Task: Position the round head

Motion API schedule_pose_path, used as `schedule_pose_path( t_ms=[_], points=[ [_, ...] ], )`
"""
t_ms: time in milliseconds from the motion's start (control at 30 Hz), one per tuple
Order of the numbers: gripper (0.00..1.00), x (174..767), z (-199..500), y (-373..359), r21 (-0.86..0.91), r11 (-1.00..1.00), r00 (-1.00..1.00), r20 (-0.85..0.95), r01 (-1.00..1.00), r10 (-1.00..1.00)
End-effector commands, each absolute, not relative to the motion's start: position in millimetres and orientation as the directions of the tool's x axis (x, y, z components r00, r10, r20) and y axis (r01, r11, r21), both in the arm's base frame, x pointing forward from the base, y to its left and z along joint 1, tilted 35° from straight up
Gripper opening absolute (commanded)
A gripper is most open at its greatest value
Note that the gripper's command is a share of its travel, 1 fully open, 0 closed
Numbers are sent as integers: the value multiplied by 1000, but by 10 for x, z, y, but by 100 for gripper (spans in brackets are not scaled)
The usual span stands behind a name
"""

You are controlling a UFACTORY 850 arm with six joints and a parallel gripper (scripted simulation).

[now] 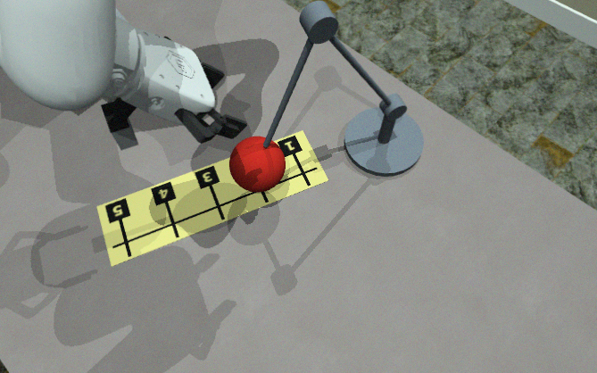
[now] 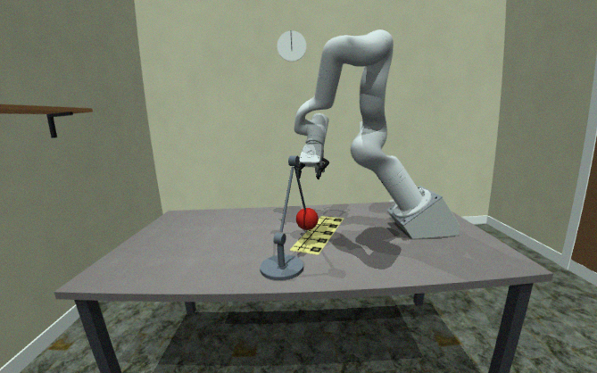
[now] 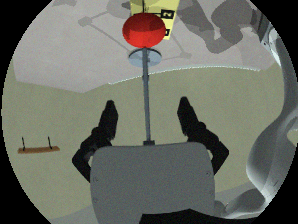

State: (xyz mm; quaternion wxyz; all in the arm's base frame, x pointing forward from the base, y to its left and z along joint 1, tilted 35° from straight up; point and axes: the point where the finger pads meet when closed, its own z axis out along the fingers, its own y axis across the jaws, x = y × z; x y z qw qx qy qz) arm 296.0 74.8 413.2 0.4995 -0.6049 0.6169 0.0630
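Note:
The lamp's grey round foot point(image 1: 384, 148) sits on the bench beside the end of the yellow strip point(image 1: 212, 196) that carries mark 1. Two thin arms meet at a high elbow point(image 1: 319, 21). The red round head point(image 1: 257, 163) hangs clear of the bench over the strip, between labels 1 and 3, and hides label 2. In the exterior view the head point(image 2: 306, 218) is above the table top. My gripper point(image 1: 217, 127) is open and empty, high up near the elbow point(image 2: 294, 161), apart from the head. In the wrist view the fingers frame a lamp arm, with the head point(image 3: 143, 28) beyond.
My arm's base point(image 2: 423, 219) stands at the back right of the bench, behind the strip point(image 2: 318, 235). The lamp foot point(image 2: 282, 268) is toward the front edge. A wall shelf point(image 2: 27, 110) hangs far left.

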Motion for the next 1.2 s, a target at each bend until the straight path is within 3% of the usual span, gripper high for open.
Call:
schedule_pose_path(
  t_ms=[0,1167],
  points=[
    [100,3015,4094,809,-528,260,233,-692,-808,-683],
    [100,3432,3694,1347,-526,259,230,-692,-810,-684]
  ],
)
